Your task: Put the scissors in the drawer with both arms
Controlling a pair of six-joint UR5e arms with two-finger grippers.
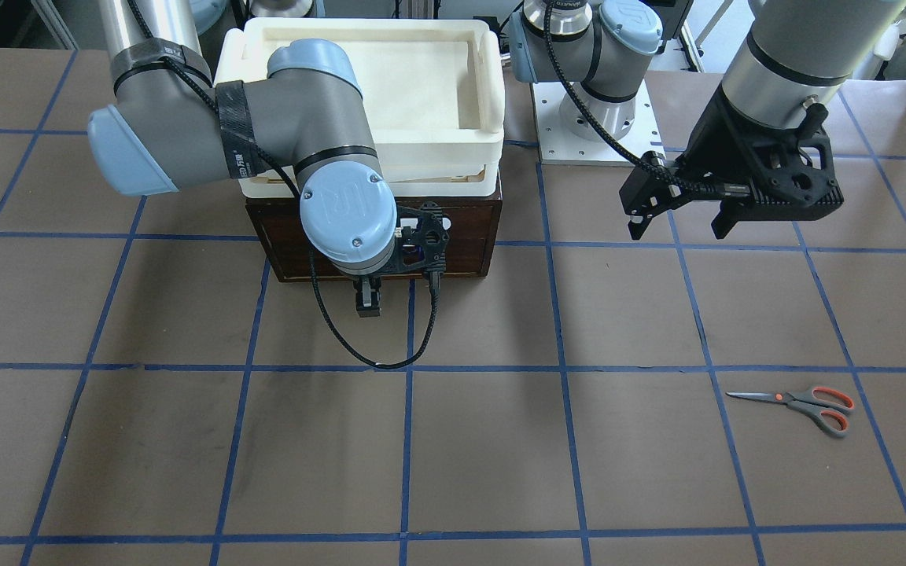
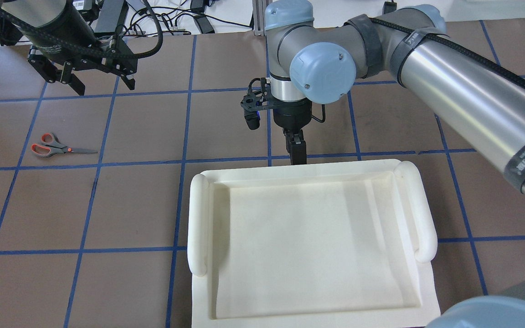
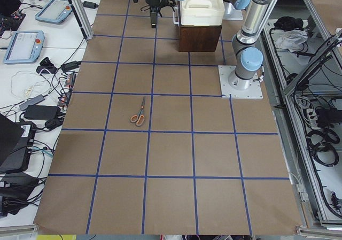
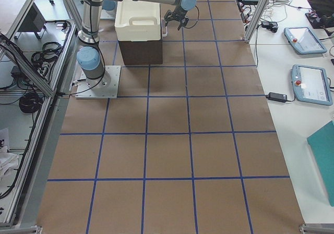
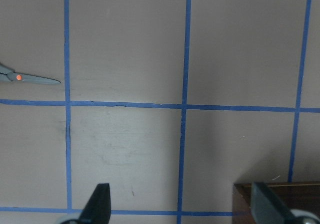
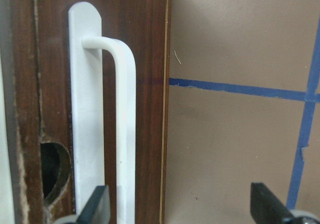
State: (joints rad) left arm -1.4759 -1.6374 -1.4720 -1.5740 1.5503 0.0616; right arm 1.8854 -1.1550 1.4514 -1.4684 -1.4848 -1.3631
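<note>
The scissors [image 2: 57,146] lie flat on the tabletop [image 2: 144,205], out in the open, blades closed and pointing to 3 o'clock in the overhead view, with nothing touching them. Up at about 1 o'clock from them hangs the left claw [image 2: 100,83], spread wide and empty, well above the paper and well apart from the handles, so there is no pick-up yet. Over at 3 o'clock from the scissors sits the wooden chest with the cream-white tray [image 2: 198,218] on top, and the drawer [image 1: 465,228] looks fully shut, its dark front flush with the box. The right claw [image 2: 296,152] is right in front of that face. Its wrist view shows both fingers spread wide, one of them overlapping the white bar handle [image 6: 125,134], with nothing gripped. So, by my reading, this is the very start and no step is done. What is left is the whole job: grip the handle and pull the drawer open, bring the left claw down on the scissors, lift them, carry them across and drop them inside.
</note>
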